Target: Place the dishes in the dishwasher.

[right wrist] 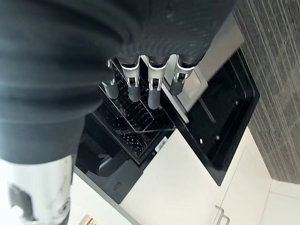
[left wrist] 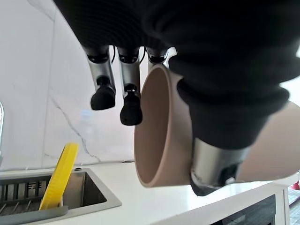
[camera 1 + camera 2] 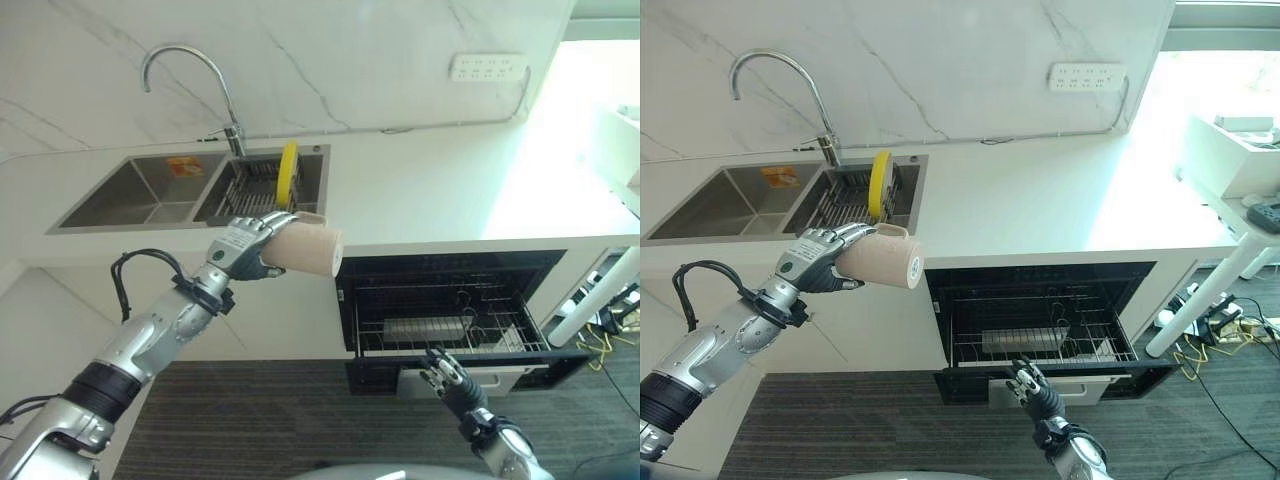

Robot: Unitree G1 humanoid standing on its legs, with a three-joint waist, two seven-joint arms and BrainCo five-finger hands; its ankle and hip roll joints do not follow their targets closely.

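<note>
The left hand (image 3: 243, 247) grips a beige mug (image 3: 308, 251) on its side, just off the worktop's (image 3: 430, 190) front edge by the sink (image 3: 150, 190); the right hand (image 3: 447, 374), fingers loosely straight, hangs before the open dishwasher (image 3: 450, 310).

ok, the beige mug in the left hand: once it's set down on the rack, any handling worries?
Probably rigid and breakable: the beige mug looks ceramic. It's held sideways in the left hand, so released on its round wall it would likely roll. The wire dishwasher rack may let it tip unless seated upright.

Head stereo downward over dishwasher (image 3: 450, 320); wrist close-ups.
</note>
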